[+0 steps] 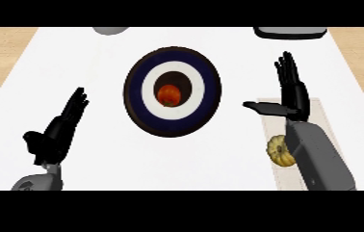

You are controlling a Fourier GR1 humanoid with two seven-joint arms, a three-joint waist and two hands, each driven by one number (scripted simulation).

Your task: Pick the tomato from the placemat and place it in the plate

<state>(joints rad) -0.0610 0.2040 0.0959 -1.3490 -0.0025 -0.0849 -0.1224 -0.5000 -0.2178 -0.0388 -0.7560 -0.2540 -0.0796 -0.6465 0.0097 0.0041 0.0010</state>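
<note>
tomato [168, 95], round, red-orange, dark stem spot, resting in plate [173, 92] centre

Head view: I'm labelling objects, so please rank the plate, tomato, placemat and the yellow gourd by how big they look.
1. Plate, largest.
2. Placemat, though the right forearm hides much of it, so this rank is unsure.
3. Gourd, partly hidden, and tomato: about alike.

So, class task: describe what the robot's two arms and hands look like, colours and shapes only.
Both hands are matt black with long slender fingers and a thumb: the left hand and the right hand. Each sits on a smooth grey forearm with a rounded, boxy casing. No cables, sleeves or markings show.
</note>
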